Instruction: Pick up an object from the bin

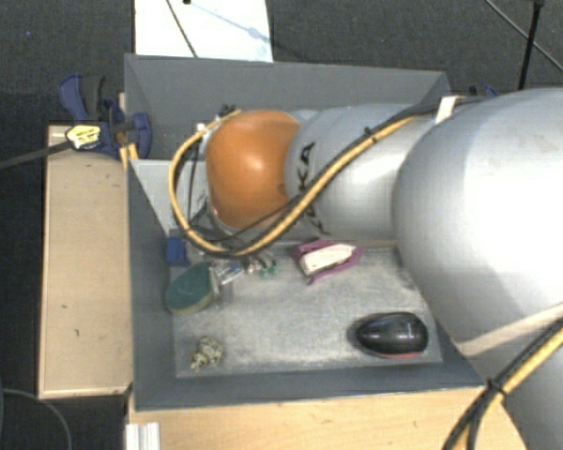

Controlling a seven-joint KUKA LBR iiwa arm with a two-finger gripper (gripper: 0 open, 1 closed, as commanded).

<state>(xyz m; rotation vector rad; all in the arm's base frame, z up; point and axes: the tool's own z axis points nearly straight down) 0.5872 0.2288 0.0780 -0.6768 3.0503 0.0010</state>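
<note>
My gripper (232, 271) is low at the left of the bin, mostly hidden under the arm's orange cover. Right beside it on the left lies a dark green round disc (189, 289), touching or nearly touching the gripper's metal tip. A small blue thing (175, 249) sits just behind the disc against the left wall. A small green bit (266, 268) shows at the gripper's right side.
A purple and white oblong object (327, 257) lies in the middle of the bin floor. A black computer mouse (390, 334) rests at the front right. A small pale crumpled piece (206, 352) lies near the front left corner. The arm covers the bin's back and right.
</note>
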